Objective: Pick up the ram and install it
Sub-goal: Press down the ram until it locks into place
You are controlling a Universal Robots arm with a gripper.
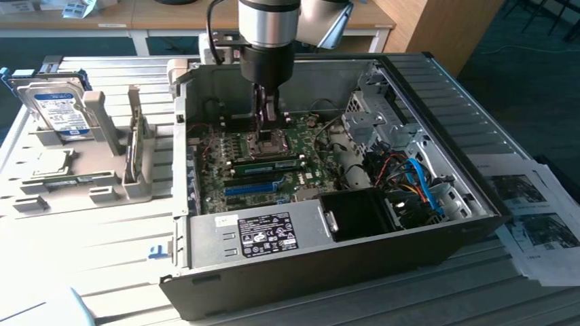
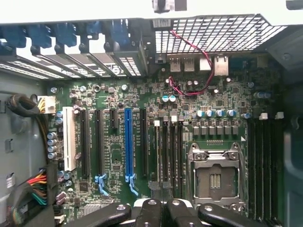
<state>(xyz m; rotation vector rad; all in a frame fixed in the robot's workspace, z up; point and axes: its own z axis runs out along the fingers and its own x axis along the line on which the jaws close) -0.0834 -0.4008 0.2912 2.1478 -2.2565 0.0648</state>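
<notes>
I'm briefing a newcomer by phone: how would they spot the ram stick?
Find the open computer case, then the motherboard inside. The ram lies between the square processor socket and the bright-blue slot: a thin green stick with dark chips, where the slot is plain blue plastic.

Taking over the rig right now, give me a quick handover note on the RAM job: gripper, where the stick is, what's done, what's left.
Gripper: shut, nothing seen between its fingers, down inside the open computer case above the ram stick.
Ram: lying along a motherboard slot beside the socket, on the side toward the blue slot, apart from the gripper.
Done: the stick is off the parts tray and in the case.
Left: I cannot tell whether it is fully seated and latched, so check that.
</notes>
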